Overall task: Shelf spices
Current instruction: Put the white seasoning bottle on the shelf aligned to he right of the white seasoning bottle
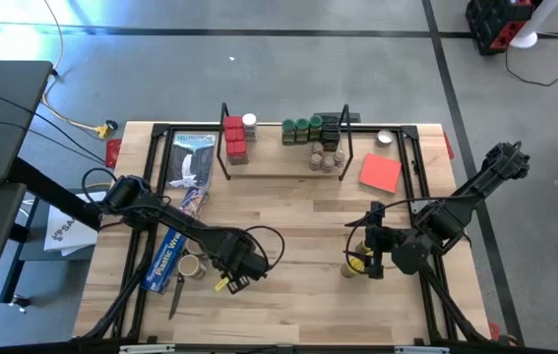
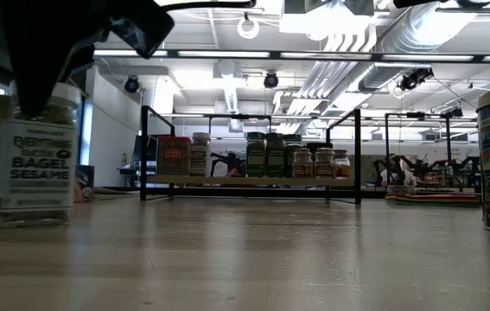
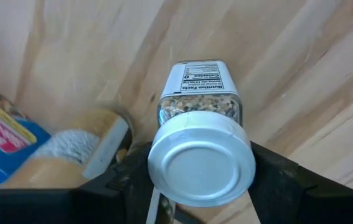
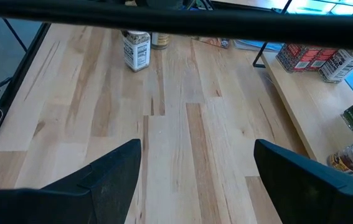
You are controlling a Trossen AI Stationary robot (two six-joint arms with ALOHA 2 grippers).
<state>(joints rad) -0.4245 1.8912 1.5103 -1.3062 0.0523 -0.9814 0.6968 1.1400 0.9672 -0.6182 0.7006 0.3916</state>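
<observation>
Standing upright on the bare tabletop [image 1: 298, 285], well in front of the shelf, the bagel sesame seasoning jar [image 3: 200, 146] is the spice in hand: a square clear jar with a silver lid, seeds showing through the glass. The left claw [image 1: 231, 275] sits over it with one dark finger on each side of the lid, the gap narrow and the fingers [image 3: 285, 183] pressing, so the grip is made. Coming from above suits a jar that must be lifted clear and carried upright.

Just beside it stands a tan-lidded jar [image 1: 192, 265], next to the long blue plastic-wrap box [image 1: 168, 254]; that clutter is likely why the claw takes the jar from the top, not the flank.

The shelf [image 1: 288, 177] stands at the far edge, its board already bearing red tins [image 1: 234, 138] and a white-lidded jar [image 1: 249, 122] at the left, green-lidded jars [image 1: 301, 129] in the middle and small brown jars [image 1: 326, 157] before them. Room remains between the groups.

The right claw [image 1: 375, 258] hangs wide and empty near a yellow-labelled sprinkle seasoning jar [image 1: 357, 263] on the right side, probably waiting its turn. A red square sheet [image 1: 380, 173] lies by the shelf's right end
</observation>
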